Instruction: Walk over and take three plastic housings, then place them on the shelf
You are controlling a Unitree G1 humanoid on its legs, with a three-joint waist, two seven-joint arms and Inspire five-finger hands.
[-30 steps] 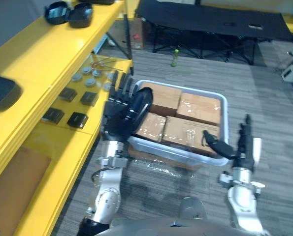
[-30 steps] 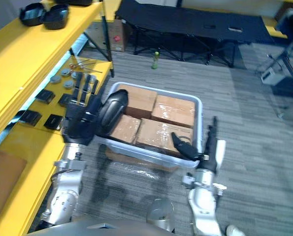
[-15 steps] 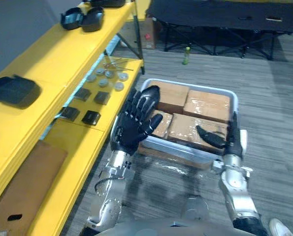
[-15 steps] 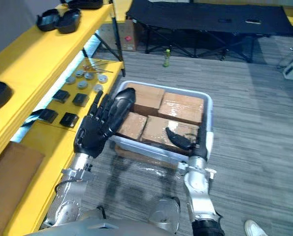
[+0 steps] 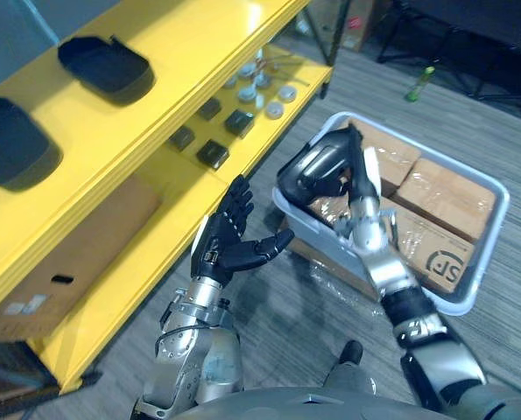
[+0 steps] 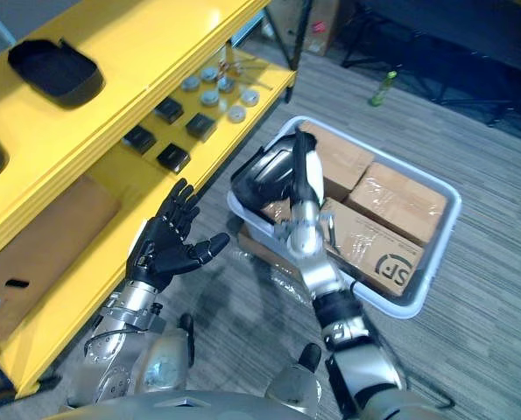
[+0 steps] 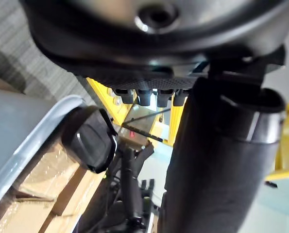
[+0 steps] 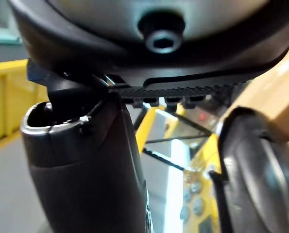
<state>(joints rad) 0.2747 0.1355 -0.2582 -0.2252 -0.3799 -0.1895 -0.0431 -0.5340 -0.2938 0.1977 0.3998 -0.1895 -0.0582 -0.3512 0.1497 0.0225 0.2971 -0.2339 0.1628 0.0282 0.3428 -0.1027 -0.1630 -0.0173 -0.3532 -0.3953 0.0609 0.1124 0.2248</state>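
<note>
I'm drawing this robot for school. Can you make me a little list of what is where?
left hand: open, holding nothing, beside the yellow shelf
right hand: fingers straight, against a black housing
black housing: at the corner of the grey tub
inside the tub: wrapped cardboard boxes
shelf top: two more black housings
lower shelf board: small parts, dark square ones and round ones

Both eye views look steeply down from the head, sharing the yellow shelf (image 5: 181, 35) and the grey tub (image 5: 503, 210). The wrist views peer along the left hand (image 7: 154, 43) and right hand (image 8: 159, 53) from very close, toward that shelf.
</note>
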